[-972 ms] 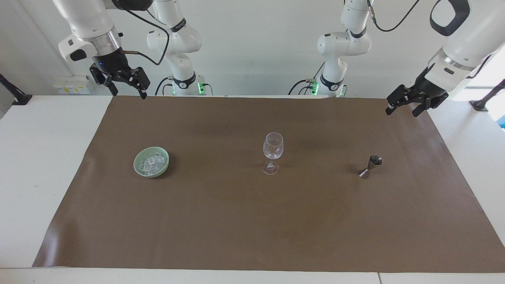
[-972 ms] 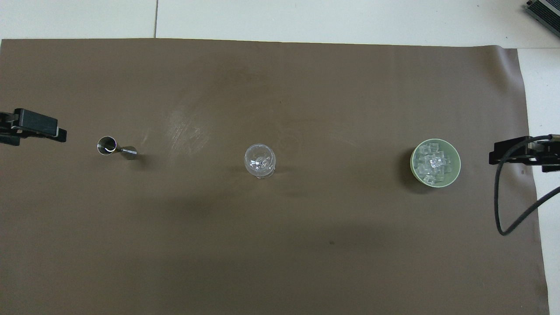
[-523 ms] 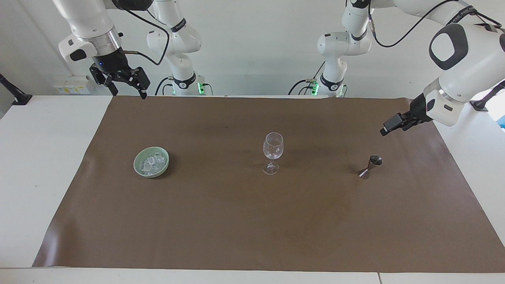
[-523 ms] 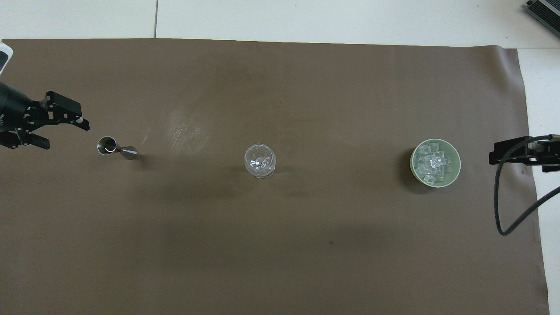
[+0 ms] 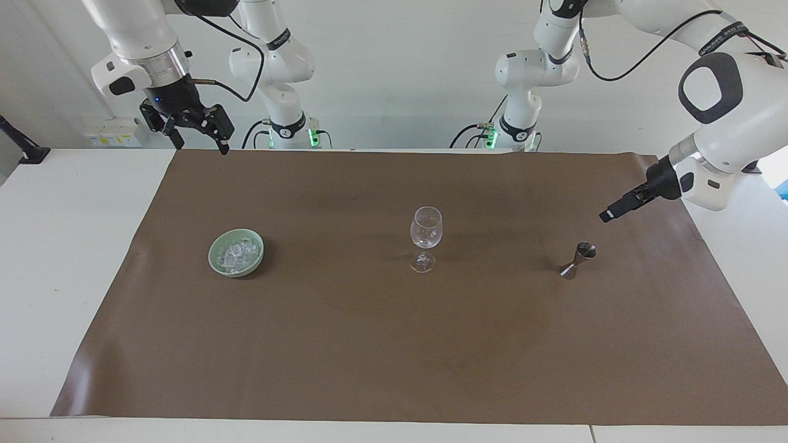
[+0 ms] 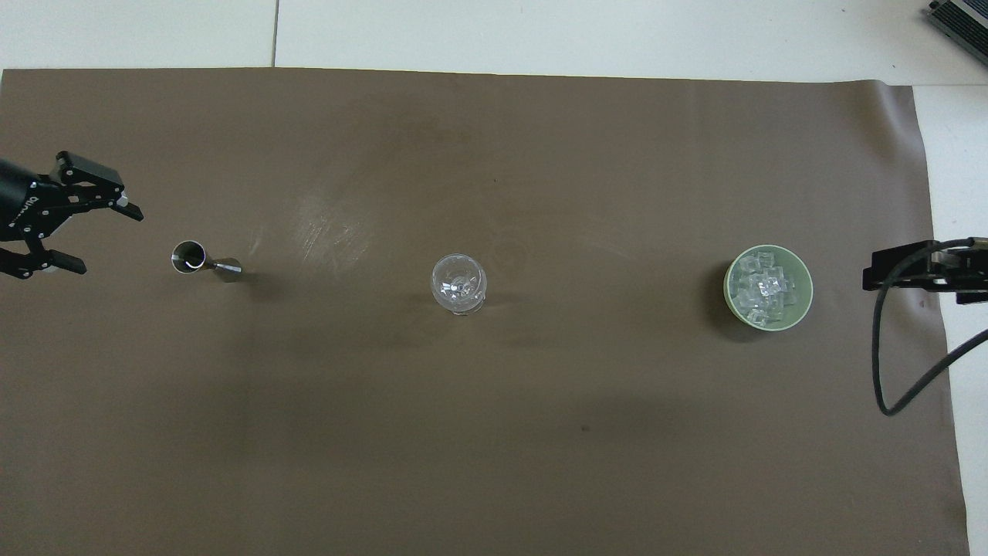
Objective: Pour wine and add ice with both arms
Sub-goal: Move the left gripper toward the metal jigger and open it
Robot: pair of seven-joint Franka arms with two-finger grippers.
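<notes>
A clear stemmed glass [image 5: 426, 237] [image 6: 458, 283] stands upright mid-mat. A small metal jigger [image 5: 578, 259] [image 6: 202, 261] stands toward the left arm's end. The ice [image 5: 237, 253] [image 6: 762, 289] lies heaped in a pale green bowl [image 5: 213, 256] [image 6: 806, 278] toward the right arm's end. The wine is out of view. My left gripper [image 5: 606, 215] [image 6: 106, 241] hangs open over the mat beside the jigger, apart from it and holding nothing. My right gripper [image 5: 202, 146] [image 6: 872, 278] waits open and raised over the mat's edge by its base.
A brown mat [image 5: 369, 344] covers most of the white table [image 5: 61, 246]. A black cable [image 6: 880, 363] loops down from the right wrist over the mat's edge beside the bowl.
The left arm has swung down and in over the mat toward the jigger, turning its wrist so the open fingers point at it. The right arm has not moved.
</notes>
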